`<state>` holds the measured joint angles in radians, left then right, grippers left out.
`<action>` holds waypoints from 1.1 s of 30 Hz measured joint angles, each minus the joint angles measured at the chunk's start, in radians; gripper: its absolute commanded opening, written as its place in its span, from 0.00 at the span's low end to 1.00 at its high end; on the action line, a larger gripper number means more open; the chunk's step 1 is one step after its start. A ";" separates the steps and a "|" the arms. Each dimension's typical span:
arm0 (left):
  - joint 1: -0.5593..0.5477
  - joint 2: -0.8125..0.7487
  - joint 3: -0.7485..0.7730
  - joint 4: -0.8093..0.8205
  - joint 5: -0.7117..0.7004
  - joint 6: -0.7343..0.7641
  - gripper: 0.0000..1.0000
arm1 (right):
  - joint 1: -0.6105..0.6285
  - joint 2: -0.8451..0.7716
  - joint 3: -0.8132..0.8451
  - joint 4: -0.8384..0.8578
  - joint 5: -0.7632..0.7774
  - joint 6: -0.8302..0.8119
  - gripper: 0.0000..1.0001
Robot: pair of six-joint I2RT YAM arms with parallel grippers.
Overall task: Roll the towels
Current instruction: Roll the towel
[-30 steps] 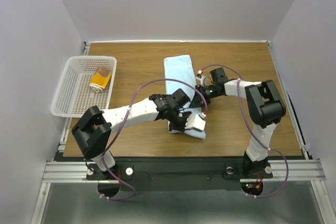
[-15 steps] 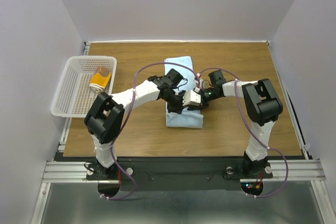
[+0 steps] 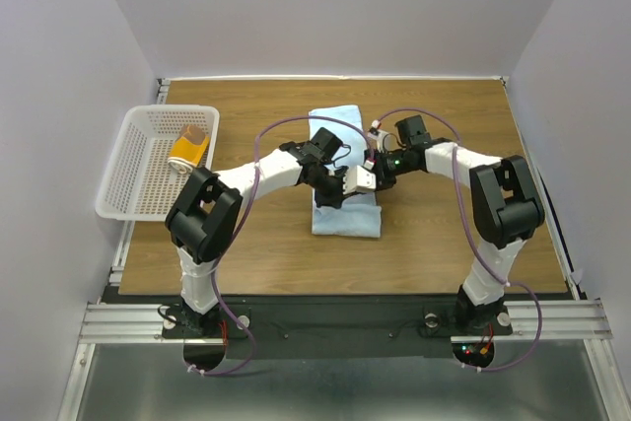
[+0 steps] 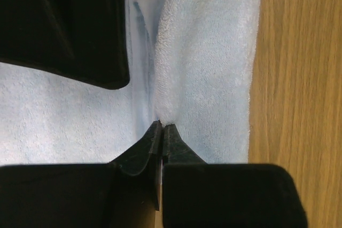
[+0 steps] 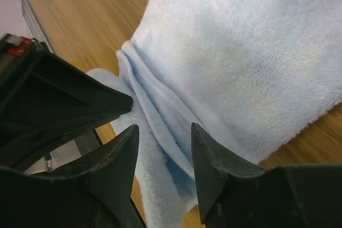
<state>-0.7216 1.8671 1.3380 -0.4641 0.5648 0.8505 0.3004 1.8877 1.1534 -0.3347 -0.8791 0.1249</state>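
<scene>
The light blue towel (image 3: 345, 214) lies folded on the wooden table, its near part doubled back over the rest. My left gripper (image 3: 340, 189) is shut on a pinch of its folded edge (image 4: 181, 68), seen at the fingertips in the left wrist view (image 4: 162, 127). My right gripper (image 3: 375, 173) is open over the towel's right edge (image 5: 235, 62), its fingers (image 5: 211, 156) apart with folds between them. The mustard-yellow can (image 3: 188, 149) lies on its side in the white basket (image 3: 133, 189).
The white perforated basket stands at the table's left edge. Bare wood (image 3: 454, 234) lies to the right of the towel and in front of it. Grey walls enclose the table on three sides.
My left gripper has carried the towel's near end away from me and folded it over. My right gripper has risen slightly over the towel's right edge.
</scene>
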 measured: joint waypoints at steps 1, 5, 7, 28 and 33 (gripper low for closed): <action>0.002 0.001 0.000 0.006 -0.002 0.001 0.00 | -0.005 -0.017 0.008 -0.008 0.006 -0.003 0.49; 0.007 0.007 0.000 0.023 -0.010 0.008 0.01 | -0.020 -0.068 0.021 -0.034 0.016 -0.013 0.46; 0.011 0.015 0.000 0.029 -0.012 0.009 0.01 | -0.026 -0.090 0.022 -0.048 0.016 -0.016 0.43; 0.045 0.056 0.000 0.049 -0.024 0.012 0.17 | -0.024 0.021 -0.021 -0.104 -0.098 -0.024 0.32; 0.060 0.055 0.000 0.048 -0.027 0.007 0.33 | -0.024 0.091 -0.025 -0.107 -0.073 -0.051 0.31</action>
<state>-0.6617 1.9224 1.3380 -0.4156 0.5373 0.8574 0.2760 1.9789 1.1286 -0.4419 -0.9524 0.0738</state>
